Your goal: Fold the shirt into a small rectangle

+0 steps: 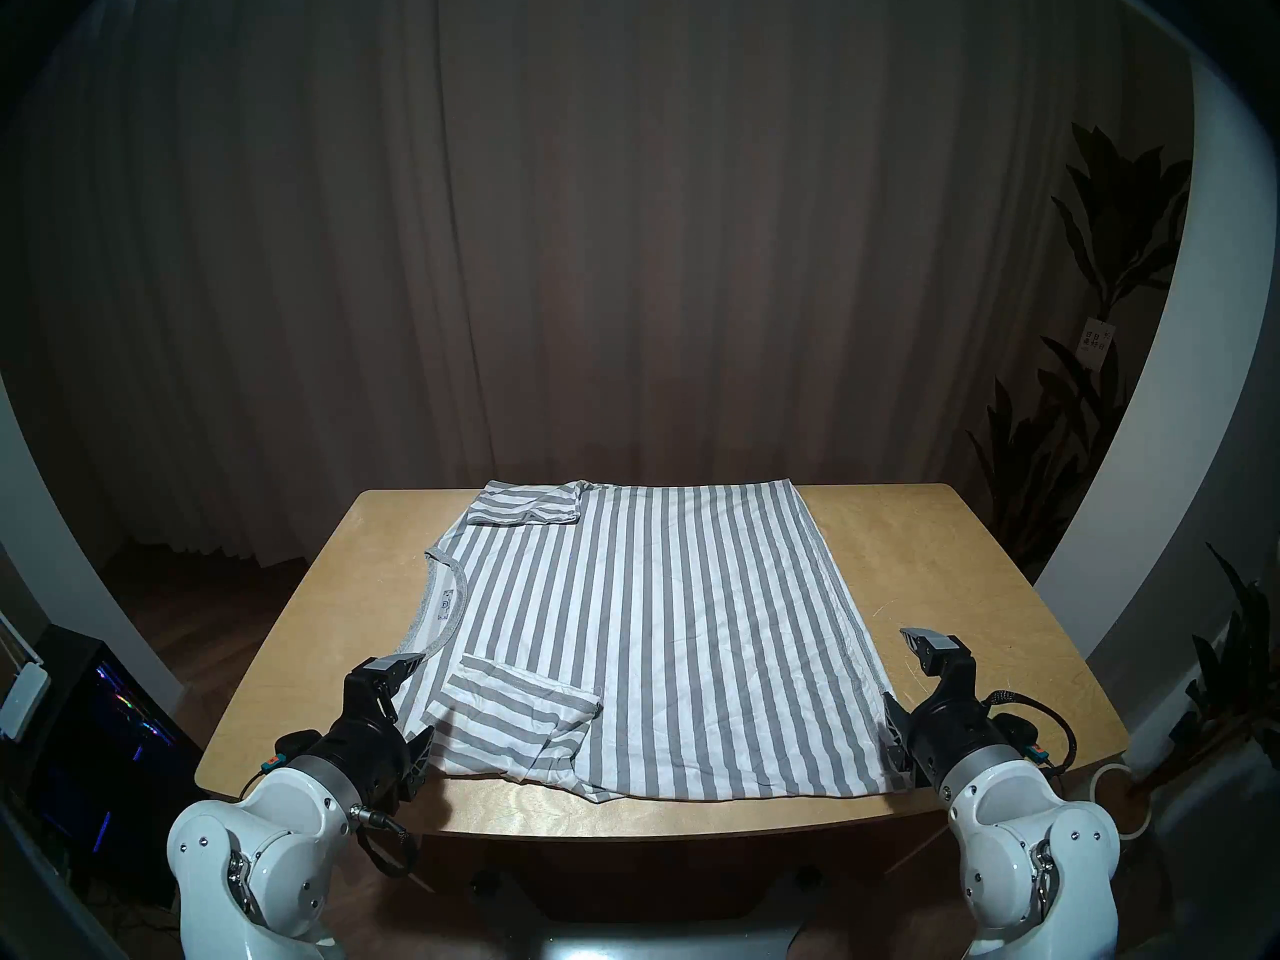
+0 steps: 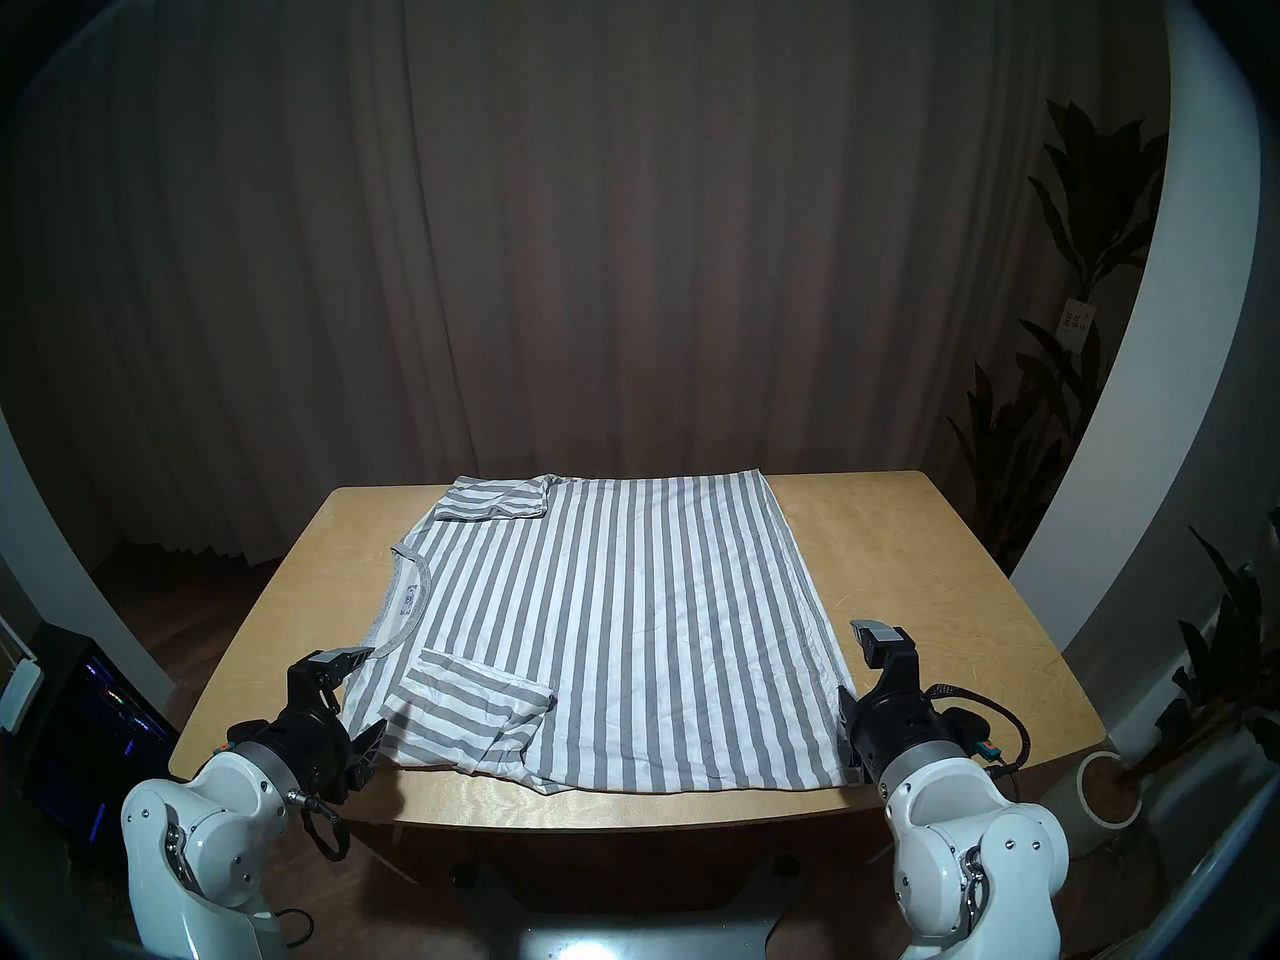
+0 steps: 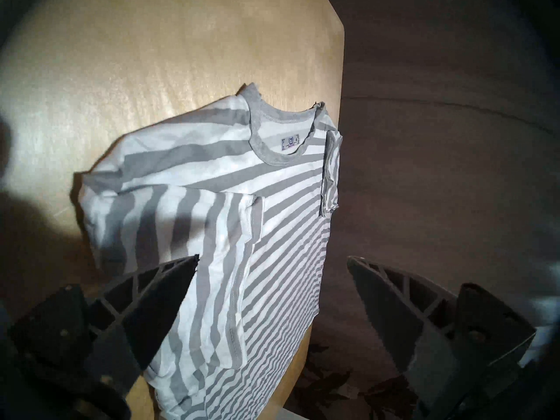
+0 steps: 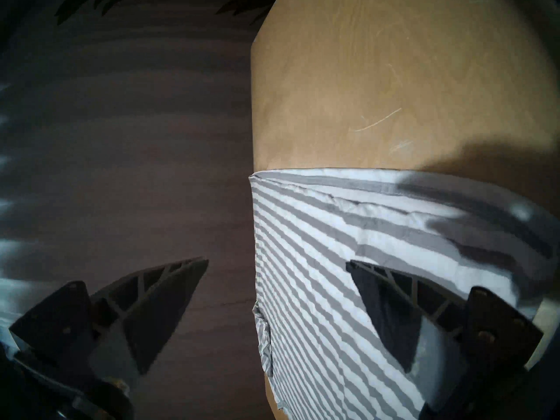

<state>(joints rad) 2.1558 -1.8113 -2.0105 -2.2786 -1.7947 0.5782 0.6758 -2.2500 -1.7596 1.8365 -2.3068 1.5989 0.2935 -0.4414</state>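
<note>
Striped grey and white, the shirt (image 1: 644, 633) lies flat across the middle of the wooden bench (image 1: 970, 591), turned sideways so that its neckband (image 1: 443, 609) faces the robot's left and its hem (image 1: 841, 591) faces the right. Both short sleeves are already folded inward over the body, the far sleeve (image 1: 526, 503) at the back edge and the near sleeve (image 1: 516, 706) toward the front. That squares the outline into a long panel, probably so the later folds give straight edges.

On the left, the left tool (image 1: 409, 695) hangs just above the shoulder area beside the neckband, with its fingers spread wide and nothing between them. The left wrist view confirms this: cloth shows below the gap, but it is not pinched.

On the right, the right tool (image 1: 907, 674) sits at the near hem corner, likewise spread and empty. One finger is over the stripes and the other is off to the side.

Judging by this placement, each tool stands at one end of the shirt's near edge, ready to grip there and carry that edge across to halve the panel.
</note>
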